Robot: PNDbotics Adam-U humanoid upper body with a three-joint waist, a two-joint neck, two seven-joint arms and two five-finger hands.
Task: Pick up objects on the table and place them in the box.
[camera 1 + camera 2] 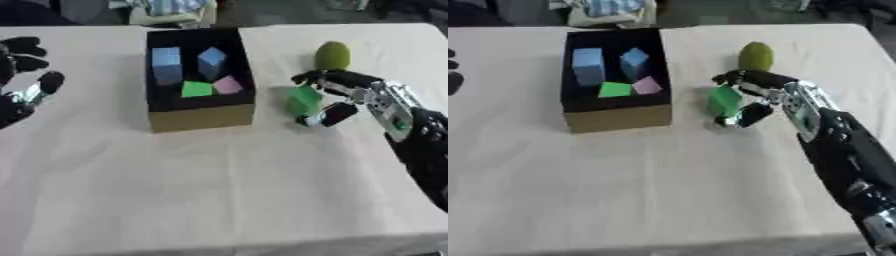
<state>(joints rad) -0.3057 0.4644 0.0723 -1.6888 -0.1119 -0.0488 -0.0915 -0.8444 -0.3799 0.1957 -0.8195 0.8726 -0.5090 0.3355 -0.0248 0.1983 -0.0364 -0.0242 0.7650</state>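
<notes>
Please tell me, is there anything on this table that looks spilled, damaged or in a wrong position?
Nothing stands out. The box sits upright with two blue blocks, a green piece and a pink piece inside. The right hand's open fingers stand around a green block beside it; an olive-green rounded object waits behind. The left hand rests open at the left edge.

Tabletop (219,190) under matt cream cloth; box (199,118) of brown cardboard, black inside; right hand (776,97) black, silver metal joints.

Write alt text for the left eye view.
The robot's right hand has its fingers and thumb open around a green block just right of an open box holding two blue blocks, a green piece and a pink piece. An olive-green round object sits behind; the left hand idles at left.
</notes>
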